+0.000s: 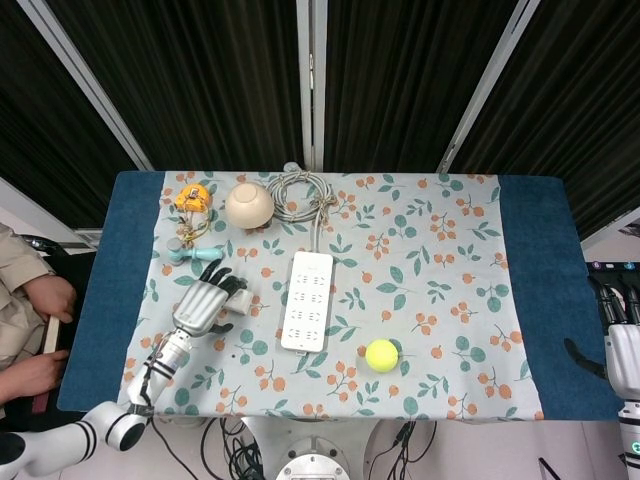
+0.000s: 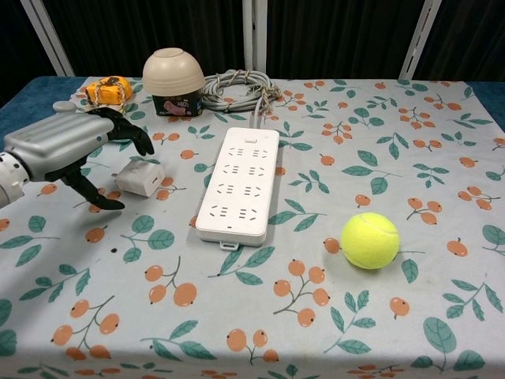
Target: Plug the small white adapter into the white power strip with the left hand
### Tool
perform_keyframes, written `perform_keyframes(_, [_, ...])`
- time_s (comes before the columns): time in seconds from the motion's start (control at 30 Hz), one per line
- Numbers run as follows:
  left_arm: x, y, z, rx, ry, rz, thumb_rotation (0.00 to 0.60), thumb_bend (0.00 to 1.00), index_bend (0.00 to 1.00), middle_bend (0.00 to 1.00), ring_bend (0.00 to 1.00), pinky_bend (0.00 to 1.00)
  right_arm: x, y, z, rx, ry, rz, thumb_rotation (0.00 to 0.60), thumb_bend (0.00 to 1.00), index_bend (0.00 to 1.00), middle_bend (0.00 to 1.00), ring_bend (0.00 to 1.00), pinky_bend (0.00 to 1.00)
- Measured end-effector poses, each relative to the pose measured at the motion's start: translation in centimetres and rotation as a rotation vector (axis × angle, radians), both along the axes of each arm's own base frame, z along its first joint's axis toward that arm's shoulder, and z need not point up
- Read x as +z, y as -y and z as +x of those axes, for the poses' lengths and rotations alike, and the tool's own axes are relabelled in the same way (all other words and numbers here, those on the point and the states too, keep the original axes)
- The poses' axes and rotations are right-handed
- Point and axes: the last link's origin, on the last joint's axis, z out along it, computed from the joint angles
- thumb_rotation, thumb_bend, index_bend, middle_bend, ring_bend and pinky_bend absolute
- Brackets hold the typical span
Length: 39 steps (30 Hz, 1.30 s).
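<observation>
Near the desk's left edge, beside the white power strip (image 2: 236,184), the small white adapter (image 2: 140,177) lies free under the spread, empty left hand (image 2: 67,150); light, rigid and smooth, it probably wants pinching by its flat sides.

left robot hand (image 2: 67,146) hovers low with fingers spread, right robot hand (image 1: 622,345) hangs aside.

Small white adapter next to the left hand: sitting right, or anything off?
The small white cube-shaped adapter lies tipped on the floral tablecloth, its prongs pointing sideways toward the left hand, not down. The hand holds nothing. The adapter sits apart from the long white power strip, unplugged.
</observation>
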Motion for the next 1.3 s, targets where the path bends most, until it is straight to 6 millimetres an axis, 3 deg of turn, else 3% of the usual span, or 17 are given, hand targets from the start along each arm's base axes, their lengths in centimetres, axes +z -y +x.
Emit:
perform_keyframes(0.5, [-0.4, 0.0, 0.3, 0.02, -0.039, -0.031, 0.6, 0.05, 0.31, 0.34, 0.18, 0.08, -0.1, -0.2, -0.2, -0.008, 0.004, 0.0, 0.6, 0.15, 0.0, 0.15, 0.0, 0.07])
perform_keyframes(0.97, [-1.4, -1.7, 0.7, 0.051, -0.05, -0.067, 0.6, 0.05, 0.34, 0.37, 0.18, 0.08, 0.1, -0.7, -0.6, -0.024, 0.009, -0.013, 0.6, 0.15, 0.0, 0.15, 0.0, 0.07])
perform_keyframes(1.3, [-0.3, -2.0, 1.1, 0.061, 0.031, -0.019, 0.6, 0.06, 0.36, 0.39, 0.22, 0.1, 0.0, -0.6, -0.7, -0.021, 0.011, -0.013, 0.6, 0.15, 0.0, 0.15, 0.0, 0.07])
